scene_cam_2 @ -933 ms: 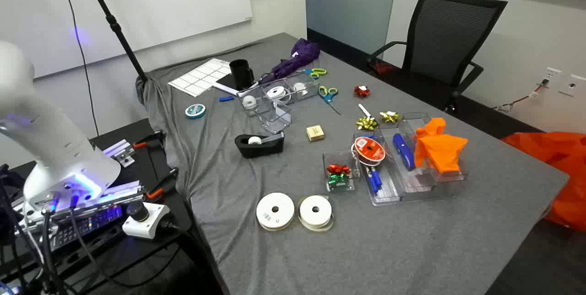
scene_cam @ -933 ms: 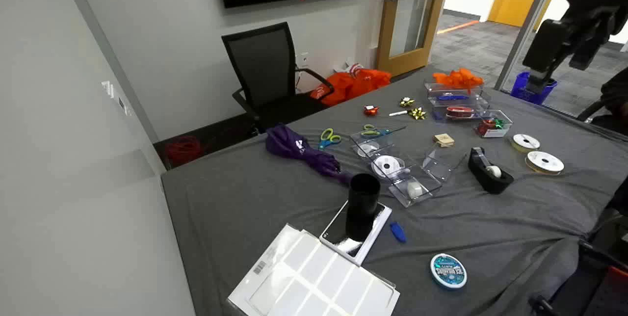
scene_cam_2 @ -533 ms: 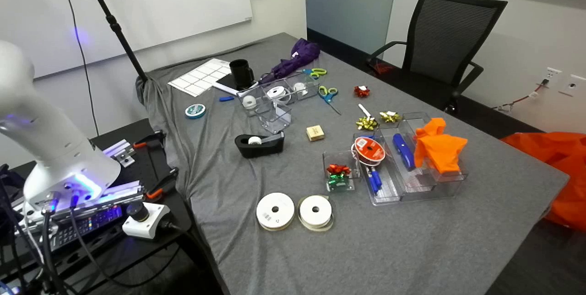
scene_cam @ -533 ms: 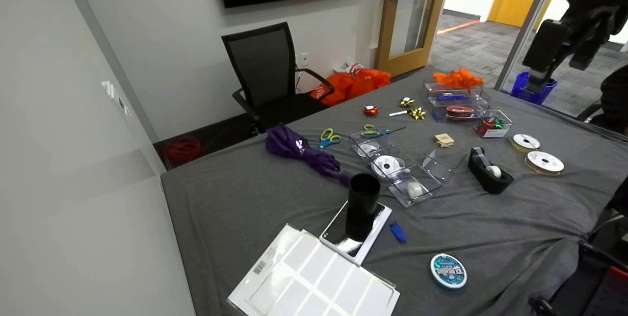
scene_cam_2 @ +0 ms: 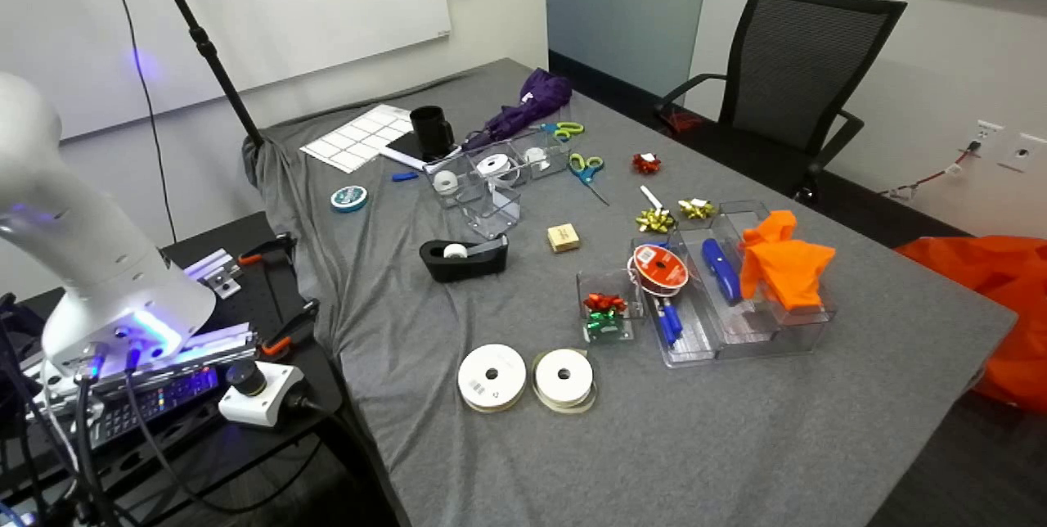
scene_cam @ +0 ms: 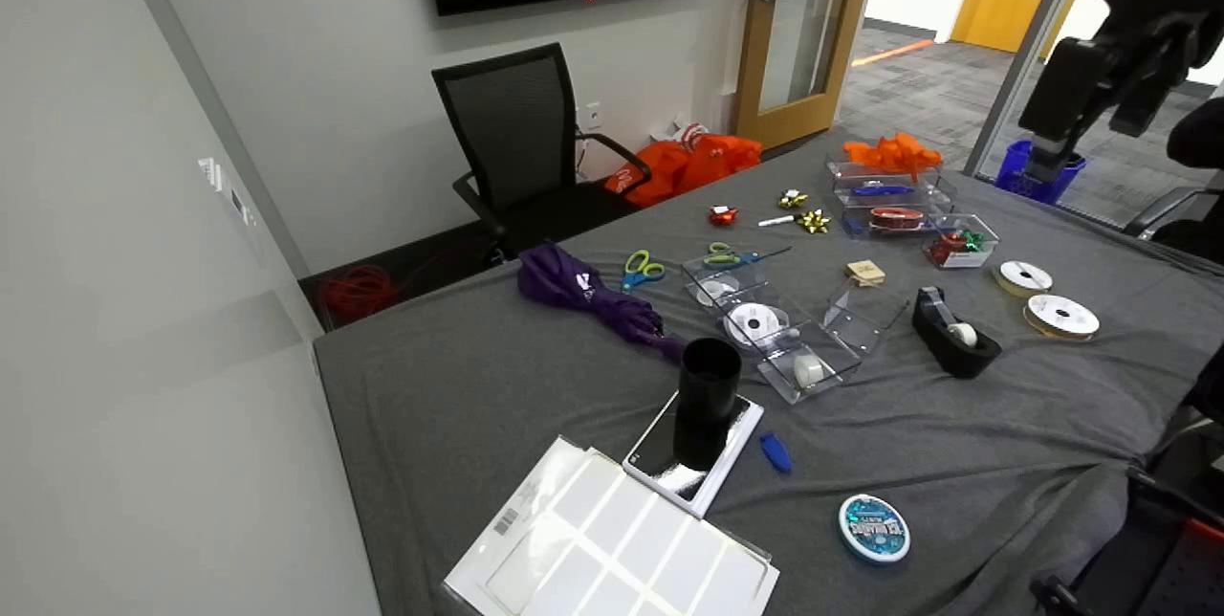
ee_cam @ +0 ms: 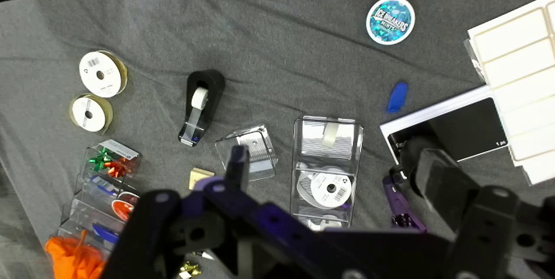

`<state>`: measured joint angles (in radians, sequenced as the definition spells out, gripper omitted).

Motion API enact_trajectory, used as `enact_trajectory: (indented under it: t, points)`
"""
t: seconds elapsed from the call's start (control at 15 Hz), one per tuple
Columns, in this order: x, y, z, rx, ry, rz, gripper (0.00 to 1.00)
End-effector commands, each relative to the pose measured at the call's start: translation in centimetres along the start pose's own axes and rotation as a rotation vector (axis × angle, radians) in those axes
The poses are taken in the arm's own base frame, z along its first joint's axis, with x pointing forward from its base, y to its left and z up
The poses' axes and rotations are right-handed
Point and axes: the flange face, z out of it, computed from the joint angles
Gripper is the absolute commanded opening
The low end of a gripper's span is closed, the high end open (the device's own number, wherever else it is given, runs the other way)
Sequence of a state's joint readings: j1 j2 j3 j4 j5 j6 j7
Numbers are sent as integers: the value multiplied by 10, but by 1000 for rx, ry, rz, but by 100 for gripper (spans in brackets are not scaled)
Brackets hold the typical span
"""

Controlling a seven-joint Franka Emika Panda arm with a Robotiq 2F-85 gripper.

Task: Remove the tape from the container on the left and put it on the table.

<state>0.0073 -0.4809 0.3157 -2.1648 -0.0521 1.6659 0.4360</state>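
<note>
The see-through container (scene_cam: 779, 379) stands on the grey-covered table (scene_cam: 478, 386); it also shows in the wrist view (ee_cam: 310, 145). A whitish tape roll (scene_cam: 808, 369) stands in its end compartment, also seen in an exterior view (scene_cam_2: 445, 182) and the wrist view (ee_cam: 331, 134). A white ribbon spool (ee_cam: 331, 189) lies in the middle compartment. Another white roll (ee_cam: 323, 224) is in the far compartment, partly hidden by the gripper in the wrist view. My gripper (ee_cam: 336, 157) is wide open and empty. In an exterior view the gripper (scene_cam: 1092, 136) hangs high above the table, apart from the container.
An empty clear box (ee_cam: 253, 153) and a black tape dispenser (ee_cam: 201, 105) stand beside the container. A black mug (scene_cam: 710, 396) stands on a white box near it, with a purple umbrella (scene_cam: 602, 300) alongside. Scissors (scene_cam_2: 586, 168) and a mint tin (scene_cam: 874, 528) also lie around.
A dark shape at the right edge of an exterior view, behind the table, has shifted. My gripper and the things on the table show no visible movement.
</note>
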Motion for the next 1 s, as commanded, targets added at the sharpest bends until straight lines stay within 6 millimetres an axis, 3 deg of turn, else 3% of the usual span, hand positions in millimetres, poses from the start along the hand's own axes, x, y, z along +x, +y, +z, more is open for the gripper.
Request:
enact_trajectory:
  t: [0.0, 0.13, 0.53, 0.73, 0.93]
  points:
    - [0, 0, 0, -1, -1, 0, 100]
    - [3, 1, 4, -6, -9, 5, 100]
    - [70, 17, 55, 94, 5, 96, 100]
    - [109, 12, 98, 148, -5, 116, 100]
    - [133, 3, 147, 152, -43, 113, 100]
